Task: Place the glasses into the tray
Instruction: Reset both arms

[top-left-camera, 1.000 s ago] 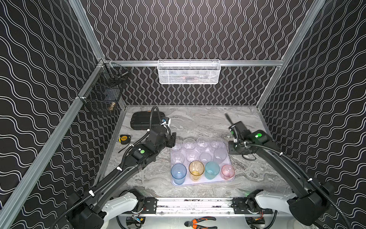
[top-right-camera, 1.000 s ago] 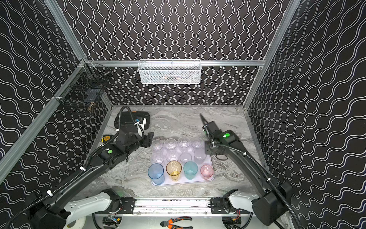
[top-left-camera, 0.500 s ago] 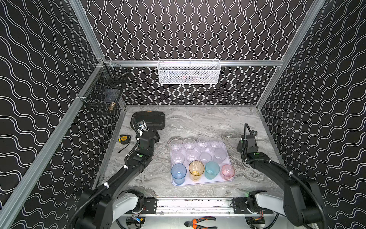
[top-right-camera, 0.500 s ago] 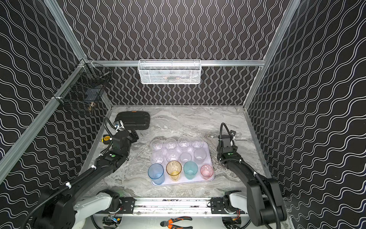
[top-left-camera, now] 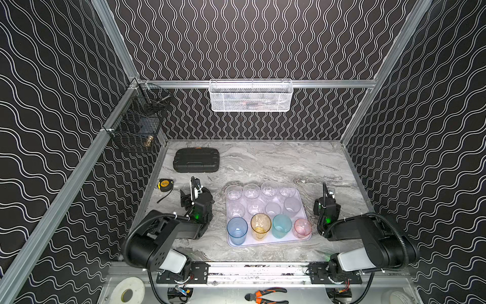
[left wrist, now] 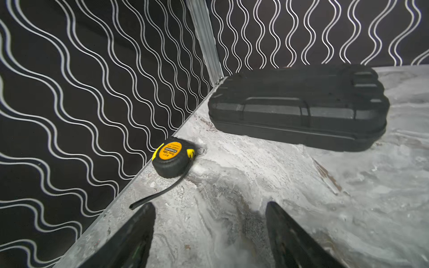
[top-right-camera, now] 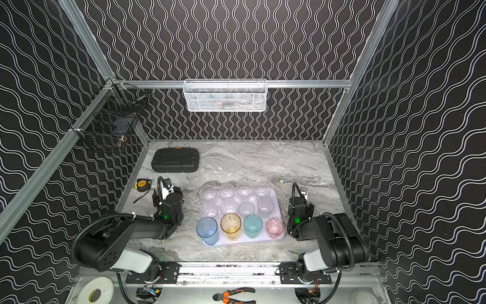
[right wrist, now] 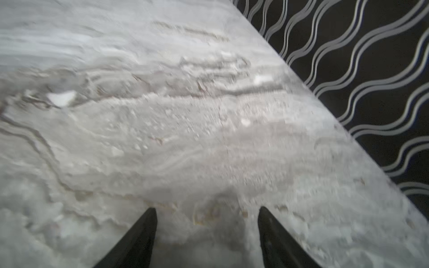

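The pale lilac tray (top-left-camera: 265, 242) (top-right-camera: 238, 242) lies on the marble table, near the front. All the glasses I see stand upright on it. Blue (top-left-camera: 237, 230), amber (top-left-camera: 261, 225), teal (top-left-camera: 282, 225) and pink (top-left-camera: 302, 227) ones fill the front row. Several clear ones (top-left-camera: 251, 191) and a frosted one (top-left-camera: 292, 206) stand behind. My left gripper (top-left-camera: 195, 193) (left wrist: 209, 205) hovers to the left of the tray, open and empty. On the tray's right, my right gripper (top-left-camera: 327, 196) (right wrist: 206, 210) is also open over bare marble. Neither wrist view shows a glass.
A black ribbed case (top-left-camera: 196, 160) (left wrist: 299, 106) lies at the back left. A yellow tape measure (top-left-camera: 165, 183) (left wrist: 173, 155) sits by the left wall. A white wire basket (top-left-camera: 251, 96) hangs on the back wall and a black one (top-left-camera: 136, 126) on the left wall.
Both arms have drawn back from the tray and folded down toward the front, one on each side of it. Both grippers have opened wider.
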### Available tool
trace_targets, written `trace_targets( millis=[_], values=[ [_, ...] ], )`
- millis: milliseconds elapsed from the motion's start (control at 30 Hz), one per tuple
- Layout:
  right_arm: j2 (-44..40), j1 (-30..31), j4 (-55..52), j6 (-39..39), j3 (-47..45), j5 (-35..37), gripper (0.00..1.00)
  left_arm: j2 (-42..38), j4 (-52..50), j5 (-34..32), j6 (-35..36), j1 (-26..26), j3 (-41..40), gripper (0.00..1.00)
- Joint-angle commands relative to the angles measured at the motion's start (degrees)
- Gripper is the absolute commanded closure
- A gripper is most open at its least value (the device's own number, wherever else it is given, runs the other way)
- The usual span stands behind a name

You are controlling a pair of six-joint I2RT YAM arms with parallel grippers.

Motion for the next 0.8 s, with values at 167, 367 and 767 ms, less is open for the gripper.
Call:
trace_targets(
  millis=[167, 367, 767],
  values=[
    [2.3, -0.5, 15.8, -3.6, -7.1, -2.4, 0.31, -1.5, 7.9, 16.1, -2.1, 4.8, -1.3, 0.21],
    [5.9, -1.8, 24.4, -3.8, -10.0, -5.6, 0.31, 3.3, 10.3, 21.2, -1.7, 6.6, 0.1, 0.20],
    [7.5, -5.0, 23.0, -4.8, -8.9, -18.5, 0.25, 6.0, 6.2, 33.0, -2.9, 11.3, 3.1, 0.14]
  ],
)
